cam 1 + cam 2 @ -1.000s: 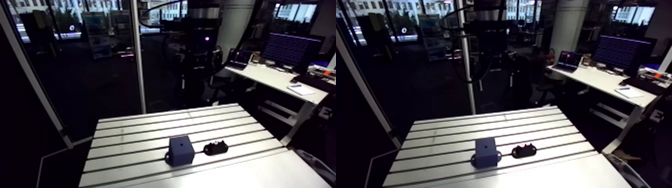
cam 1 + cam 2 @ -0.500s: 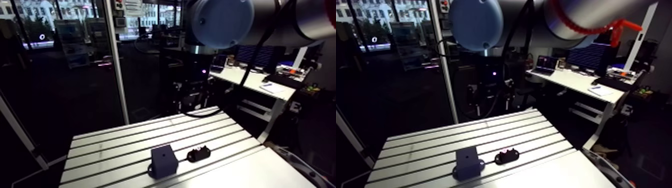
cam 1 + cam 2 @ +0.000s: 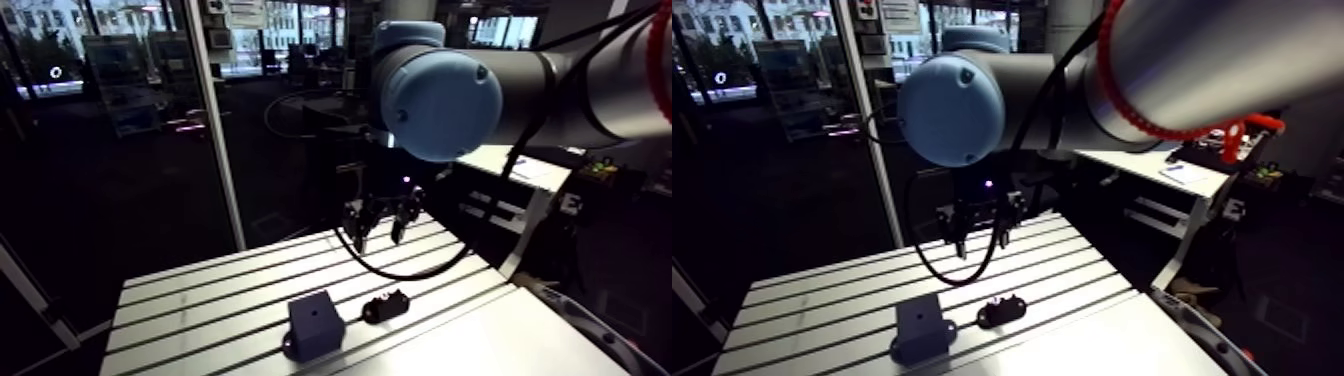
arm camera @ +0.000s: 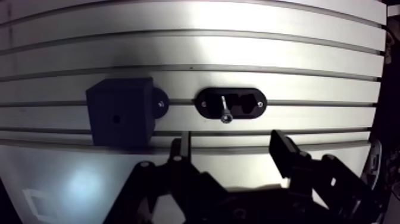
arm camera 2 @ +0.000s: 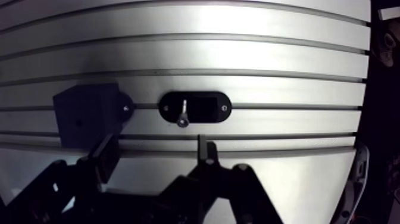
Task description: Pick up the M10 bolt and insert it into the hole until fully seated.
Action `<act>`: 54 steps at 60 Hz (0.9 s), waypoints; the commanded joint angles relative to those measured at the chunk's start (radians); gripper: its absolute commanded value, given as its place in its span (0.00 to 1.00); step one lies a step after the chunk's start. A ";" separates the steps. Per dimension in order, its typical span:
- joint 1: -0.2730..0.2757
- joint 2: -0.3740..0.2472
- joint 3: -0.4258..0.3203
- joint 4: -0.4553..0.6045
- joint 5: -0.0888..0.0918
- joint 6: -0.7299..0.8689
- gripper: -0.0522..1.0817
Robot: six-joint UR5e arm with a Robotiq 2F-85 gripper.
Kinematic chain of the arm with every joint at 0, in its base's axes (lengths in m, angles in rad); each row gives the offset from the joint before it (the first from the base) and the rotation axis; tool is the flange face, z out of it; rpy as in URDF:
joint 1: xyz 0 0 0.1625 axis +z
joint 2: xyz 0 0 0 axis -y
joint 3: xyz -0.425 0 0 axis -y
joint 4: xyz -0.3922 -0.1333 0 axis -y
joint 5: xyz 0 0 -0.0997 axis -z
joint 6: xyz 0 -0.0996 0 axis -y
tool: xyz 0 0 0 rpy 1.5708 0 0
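A short silver bolt (image 4: 224, 110) lies in a black oval holder (image 4: 231, 103) on the slotted table (image 4: 238, 47). Beside the holder stands a dark block (image 4: 119, 112) with a small hole (image 4: 116, 118) in the face turned to the camera. In the wrist view my gripper (image 4: 232, 152) is open and empty, its fingers (image 4: 181, 149) spread wide, and the holder with the bolt is just ahead of it. In the arm view the gripper (image 3: 380, 222) hangs high above the table, behind the block (image 3: 314, 322) and the holder (image 3: 385, 306).
The arm's large blue-capped joint (image 3: 440, 90) fills the upper part of the arm view. A black cable loop (image 3: 400, 270) droops from the wrist towards the table. The table's edge (image 3: 520, 290) falls away past the holder.
The arm view has swung and shifted with the arm. The wrist and gripper, beyond the table's far edge earlier, now hang above the table. Block and holder keep their places on the table.
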 commanded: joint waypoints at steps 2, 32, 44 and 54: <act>-0.009 0.026 0.024 -0.038 0.000 -0.023 0.46; -0.021 0.079 0.041 -0.075 0.000 -0.038 0.51; -0.022 0.095 0.048 -0.077 -0.001 -0.041 0.51; -0.021 0.106 0.048 -0.077 -0.002 -0.044 0.52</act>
